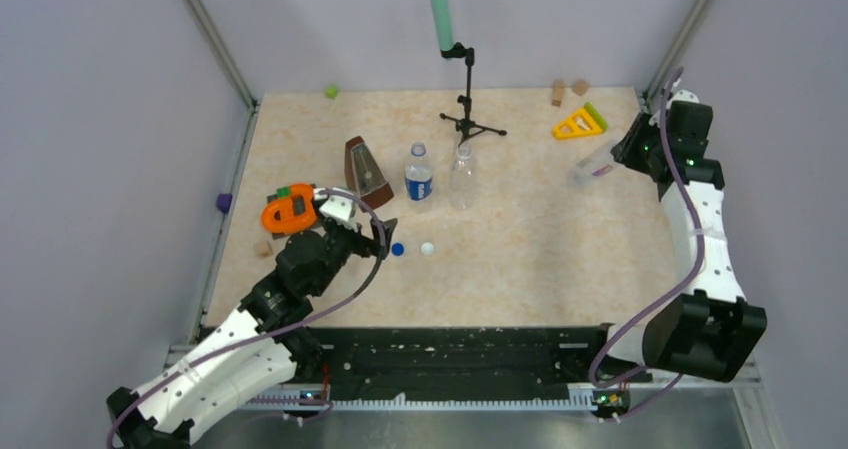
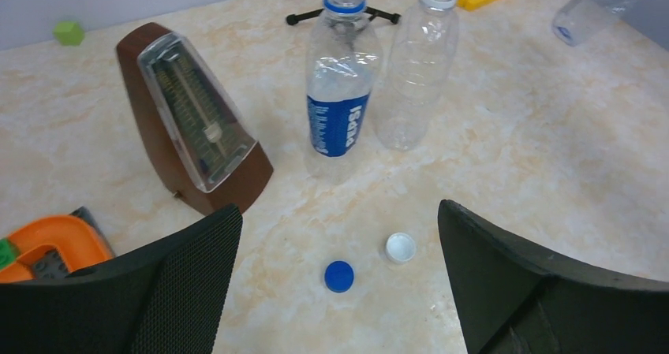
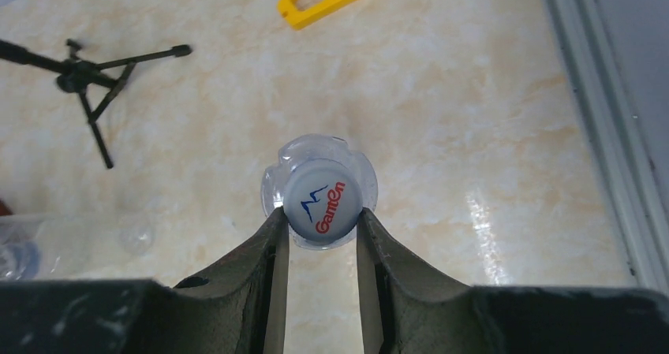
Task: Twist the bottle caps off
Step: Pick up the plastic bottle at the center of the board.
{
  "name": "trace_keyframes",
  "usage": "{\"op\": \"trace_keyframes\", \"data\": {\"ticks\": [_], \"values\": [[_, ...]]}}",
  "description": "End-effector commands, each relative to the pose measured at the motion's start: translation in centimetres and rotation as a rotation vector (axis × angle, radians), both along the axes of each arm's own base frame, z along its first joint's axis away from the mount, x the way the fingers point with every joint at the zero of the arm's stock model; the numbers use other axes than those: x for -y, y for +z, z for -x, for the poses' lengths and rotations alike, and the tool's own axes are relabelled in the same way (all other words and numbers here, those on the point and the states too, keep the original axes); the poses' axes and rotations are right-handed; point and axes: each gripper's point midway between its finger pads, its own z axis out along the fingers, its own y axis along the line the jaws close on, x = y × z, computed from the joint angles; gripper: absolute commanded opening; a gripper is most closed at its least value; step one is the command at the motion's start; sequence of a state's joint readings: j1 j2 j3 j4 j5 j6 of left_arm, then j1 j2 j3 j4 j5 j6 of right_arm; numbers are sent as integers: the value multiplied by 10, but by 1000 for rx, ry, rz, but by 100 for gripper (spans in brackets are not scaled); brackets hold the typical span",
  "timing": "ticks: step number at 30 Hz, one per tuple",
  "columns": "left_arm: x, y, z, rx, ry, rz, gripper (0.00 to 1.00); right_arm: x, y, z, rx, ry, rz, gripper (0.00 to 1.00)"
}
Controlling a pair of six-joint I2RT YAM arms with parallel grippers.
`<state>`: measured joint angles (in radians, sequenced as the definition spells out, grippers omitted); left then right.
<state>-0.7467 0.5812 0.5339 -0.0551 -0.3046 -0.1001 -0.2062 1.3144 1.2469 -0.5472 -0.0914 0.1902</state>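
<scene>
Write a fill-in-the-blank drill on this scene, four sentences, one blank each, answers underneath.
1. On the third bottle, the right gripper is shut on the ___.
2. The blue cap and the white cap lie loose on the ___.
3. The labelled bottle and the clear bottle stand ___, both without caps.
4. The left gripper has its jaws ___.

Missing words: cap; table; upright; open.
</scene>
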Motion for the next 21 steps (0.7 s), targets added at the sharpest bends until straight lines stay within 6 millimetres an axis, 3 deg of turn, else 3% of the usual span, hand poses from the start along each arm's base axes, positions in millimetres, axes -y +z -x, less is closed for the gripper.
{"op": "trace_keyframes", "data": {"ticks": [1,8,14,21], "values": [[31,37,12,103,-189,69,93,-37,35,18,130,132,-129,9],[70,53,31,98,-429,75,94,-96,63,58,210,357,-292,9],[83,60,25,111,-459,87,99,-146,69,91,194,588,-382,9],[95,83,28,175,-526,108,99,-177,71,123,185,719,-409,10]]}}
